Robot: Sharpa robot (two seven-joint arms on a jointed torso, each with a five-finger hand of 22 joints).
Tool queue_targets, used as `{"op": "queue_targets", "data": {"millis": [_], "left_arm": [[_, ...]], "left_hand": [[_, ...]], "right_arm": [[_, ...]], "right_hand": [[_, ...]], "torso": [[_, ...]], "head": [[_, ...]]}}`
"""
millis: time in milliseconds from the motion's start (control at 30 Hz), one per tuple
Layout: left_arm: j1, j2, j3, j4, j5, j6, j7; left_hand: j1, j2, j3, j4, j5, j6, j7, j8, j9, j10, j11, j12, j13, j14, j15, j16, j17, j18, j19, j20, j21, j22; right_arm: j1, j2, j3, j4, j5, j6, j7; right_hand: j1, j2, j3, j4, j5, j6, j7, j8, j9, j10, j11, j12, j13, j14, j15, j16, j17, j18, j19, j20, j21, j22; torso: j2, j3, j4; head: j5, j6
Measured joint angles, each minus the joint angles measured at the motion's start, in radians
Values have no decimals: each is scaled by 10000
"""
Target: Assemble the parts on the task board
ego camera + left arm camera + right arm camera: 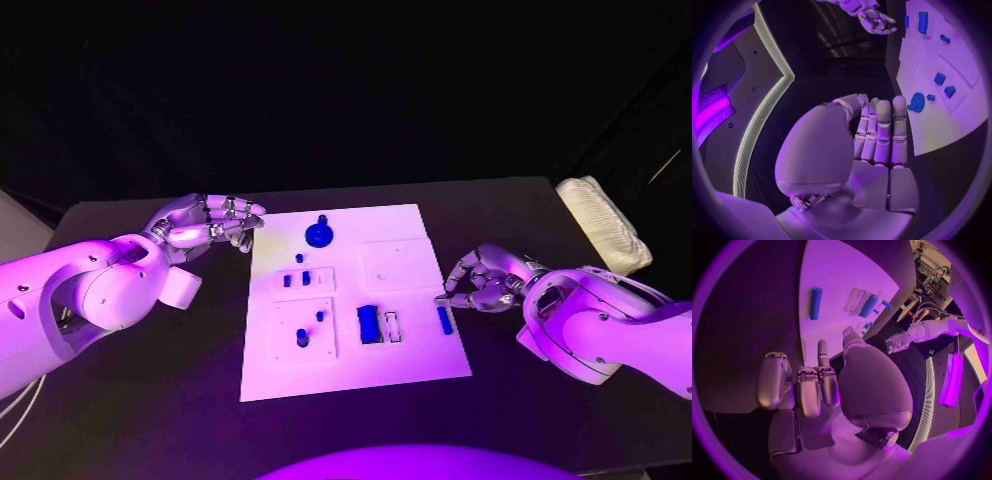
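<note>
The white task board (411, 372) lies flat in the middle of the black table (159, 420), and the left hand waits beside it while the right hand moves, neither one touching it. The left hand (209, 224) hangs just off the board's far left corner, its fingers (882, 132) drawn up straight and pressed close together, the thumb folded in beside them, with nothing held. The right hand (483, 280) is just beside the board's right edge, about halfway along; its fingers (809, 390) are curled in toward the palm and hold nothing. On the board, a round blue gear-like part (319, 236) lies near the far edge, left of centre. Nearer, two small blue pieces (296, 280) sit side by side in a raised square panel on the left side, with a tiny blue piece just beyond them. Below that, another square panel carries a short blue peg (303, 338) and one smaller blue peg. Toward the middle, a blue rectangular block (369, 323) stands just beside a narrow slotted frame, and a slim blue bar (444, 320) lies apart near the right edge, closest to the right hand. A folded white cloth (606, 225) rests at the table's far right edge, well away from the board.
</note>
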Motion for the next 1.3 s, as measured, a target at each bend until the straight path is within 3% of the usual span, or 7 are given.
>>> {"op": "queue_targets", "data": {"millis": [200, 733, 967, 1100, 1233, 1267, 1300], "left_arm": [[-2, 27, -2, -2, 0, 2, 1], [-5, 9, -5, 5, 0, 10, 4], [-6, -2, -5, 9, 0, 16, 4], [-6, -7, -6, 14, 0, 22, 4], [-6, -28, -6, 18, 0, 25, 4], [-6, -32, -6, 18, 0, 26, 4], [-6, -35, -7, 18, 0, 26, 4]], "left_hand": [[0, 0, 0, 0, 0, 0, 0, 0, 0, 0, 0, 0, 0, 0, 0, 0, 0, 0, 0, 0, 0, 1], [0, 0, 0, 0, 0, 0, 0, 0, -2, 0, 0, 0, 1, 0, 0, 0, 7, 0, 0, 0, 0, -1], [0, 0, 0, 0, 0, 0, 0, 0, -3, 0, 0, 0, 1, 0, 0, 0, 7, 0, 0, 0, 0, -2], [0, 0, 0, 0, 0, 0, 0, 0, -3, 0, 0, 0, 1, 0, 0, 0, 6, 0, 0, 0, 0, -2], [0, 0, 0, 0, 0, 0, 0, 0, -3, 0, 0, 0, 1, 0, 0, 0, 6, 0, 0, 0, 0, -2], [0, 0, 0, 0, 0, 0, 0, 0, -3, 0, 0, 0, 1, 0, 0, 0, 6, 1, 0, 0, 0, -2], [0, 0, 0, 0, 0, 0, 0, 0, -3, 0, 0, 0, 1, 0, 0, 0, 6, 1, 0, 0, 0, -3]], "right_arm": [[-71, -87, -9, -24, -587, 125, -239], [-556, 360, -46, -299, -1320, 713, -821], [-683, 631, -43, -432, -1512, 827, -958], [-723, 798, -11, -522, -1655, 832, -1008], [-764, 882, 19, -587, -1850, 851, -1057], [-772, 900, 22, -599, -1893, 860, -1068], [-779, 920, 27, -613, -1939, 870, -1081]], "right_hand": [[-38, 45, -132, -2, 0, 207, -72, 64, 57, 0, 0, 0, -1, 0, 0, 0, 0, -1, 0, 0, 59, -1], [29, 107, -202, 11, 0, 295, -89, 99, 71, 0, -2, 82, -3, 0, 0, 0, 0, 0, 0, -1, 121, -2], [257, 335, -197, 7, 0, 321, -113, 137, 116, 0, -76, 82, -3, 0, -1, 0, 0, 1, 0, -1, 176, -3], [721, 469, 193, -76, 0, 370, -109, 163, 126, -1, -76, 82, -4, 0, -1, 0, 0, 0, 0, -1, 176, -4], [1106, 321, 715, -96, 0, 458, -107, 136, 133, -1, -76, 82, -4, -25, -26, 0, -1, 0, 0, -1, 176, -4], [1158, 270, 814, -112, -1, 460, -109, 136, 509, -1, -76, 82, -4, -37, -39, 0, -1, 0, 0, -1, 176, -4], [1195, 237, 870, -113, -1, 461, -109, 135, 510, -1, -76, 82, -4, -38, -39, 0, 0, 0, 0, -1, 176, -5]], "torso": [[3, 17, 11], [6, 11, 26], [7, 12, 19], [9, 21, 22], [11, 22, 25], [11, 22, 25], [11, 22, 23]], "head": [[-50, -4], [-39, -58], [-35, -70], [-15, -73], [-6, -106], [-6, -112], [-6, -117]]}}
